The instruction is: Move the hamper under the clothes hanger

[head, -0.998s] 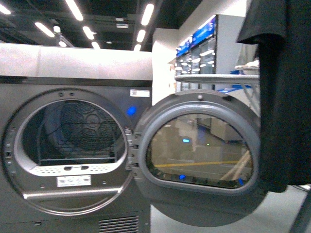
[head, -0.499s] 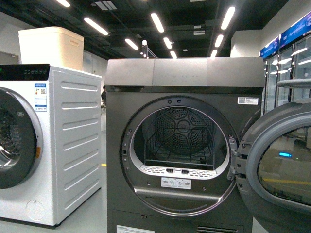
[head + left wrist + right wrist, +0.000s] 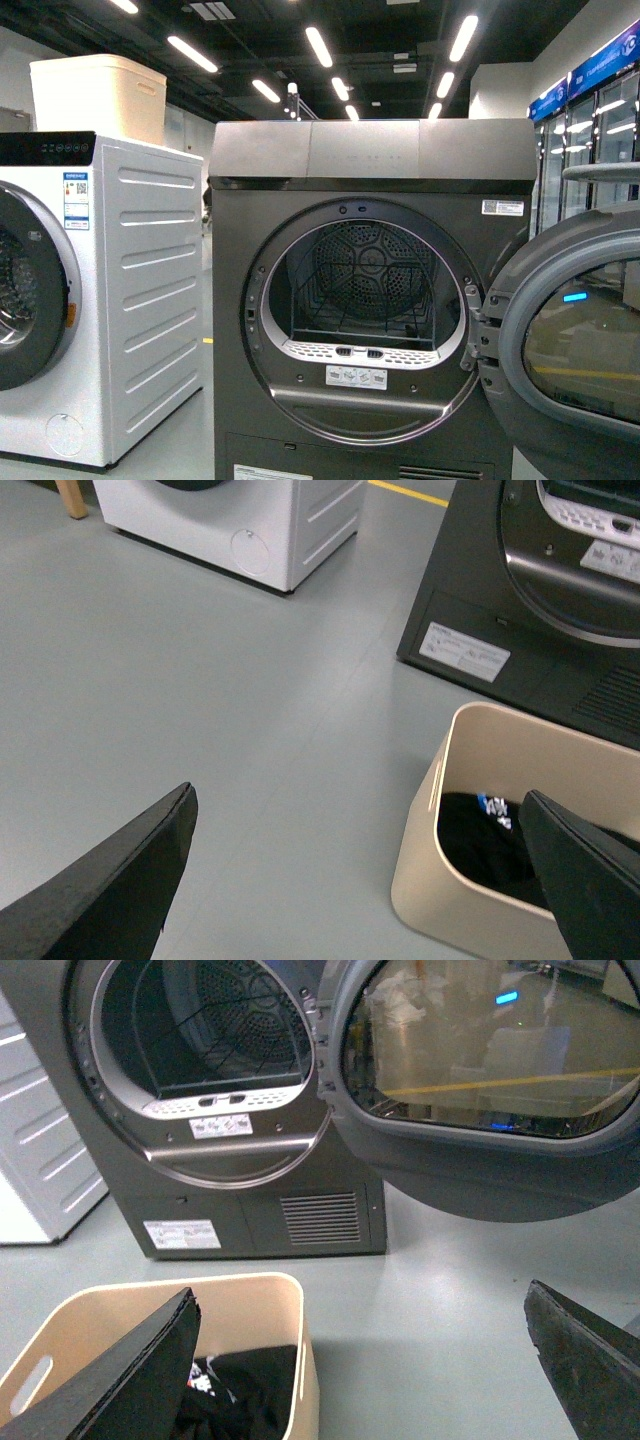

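Note:
The hamper (image 3: 428,880) is a beige tub on the grey floor in front of the dark grey dryer, with black clothing inside. It also shows in the right wrist view (image 3: 303,1360). My left gripper (image 3: 358,798) is open and empty above the floor, with one finger over the hamper's edge. My right gripper (image 3: 360,1295) is open and empty, with one finger over the hamper and the other over bare floor. A grey horizontal rail (image 3: 602,171) at the far right of the front view may belong to the clothes hanger; the rest of it is out of view.
The dark grey dryer (image 3: 370,160) stands straight ahead, its round door (image 3: 570,330) swung open to the right. A white washing machine (image 3: 140,300) stands to its left with a pale white tub (image 3: 100,95) on top. Glass-fronted coolers line the right wall.
The front view has swung left: the hanging black garment has left the frame, the dryer has shifted from the left to the centre, and the white washer and tub have come in.

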Robot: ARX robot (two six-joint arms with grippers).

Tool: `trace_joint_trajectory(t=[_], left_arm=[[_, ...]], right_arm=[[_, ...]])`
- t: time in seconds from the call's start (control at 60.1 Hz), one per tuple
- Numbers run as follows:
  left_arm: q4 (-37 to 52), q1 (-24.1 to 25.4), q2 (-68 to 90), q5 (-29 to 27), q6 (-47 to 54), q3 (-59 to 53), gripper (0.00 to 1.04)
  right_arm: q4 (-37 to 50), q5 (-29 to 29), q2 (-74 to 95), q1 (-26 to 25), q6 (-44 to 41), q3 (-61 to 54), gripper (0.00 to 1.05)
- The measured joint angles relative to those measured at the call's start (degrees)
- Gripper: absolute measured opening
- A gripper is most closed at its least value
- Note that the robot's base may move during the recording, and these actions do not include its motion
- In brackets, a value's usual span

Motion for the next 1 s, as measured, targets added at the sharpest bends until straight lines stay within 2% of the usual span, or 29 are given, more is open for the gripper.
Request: trace_joint_trajectory(t=[0.116, 0.183, 0.349, 0.499, 0.582, 0.799, 0.998], left_arm=[[12.5, -1.2, 19.4, 2.4, -0.3, 8.0, 0.98], [17.9, -1.5, 31.0, 4.3, -0.3, 12.2, 0.98], [22.3, -0.9, 55.6, 8.5, -0.5, 22.5, 0.98], [23.3, -1.2, 73.5, 9.2, -0.7, 30.3, 0.98], [22.7, -2.0, 82.1, 9.7, -2.6, 34.2, 0.98], [19.4, -3.5, 91.9, 10.4, -5.0, 40.0, 0.98], [16.2, -4.2, 97.1, 13.2, -6.4, 44.7, 0.98]], right_arm=[[17.3, -1.3, 23.5, 1.6, 2.8, 6.6, 0.97], [24.2, -1.6, 36.9, 3.2, 3.7, 10.6, 0.97], [28.9, -1.9, 61.5, 6.1, 3.5, 17.8, 0.97], [28.3, -1.6, 76.2, 7.2, 2.3, 23.4, 0.97], [24.3, -1.7, 83.9, 7.8, 0.3, 27.5, 0.97], [15.2, -1.5, 95.2, 9.1, -3.7, 34.8, 0.97], [5.3, 1.2, 102.2, 10.9, -5.5, 42.8, 0.97]])
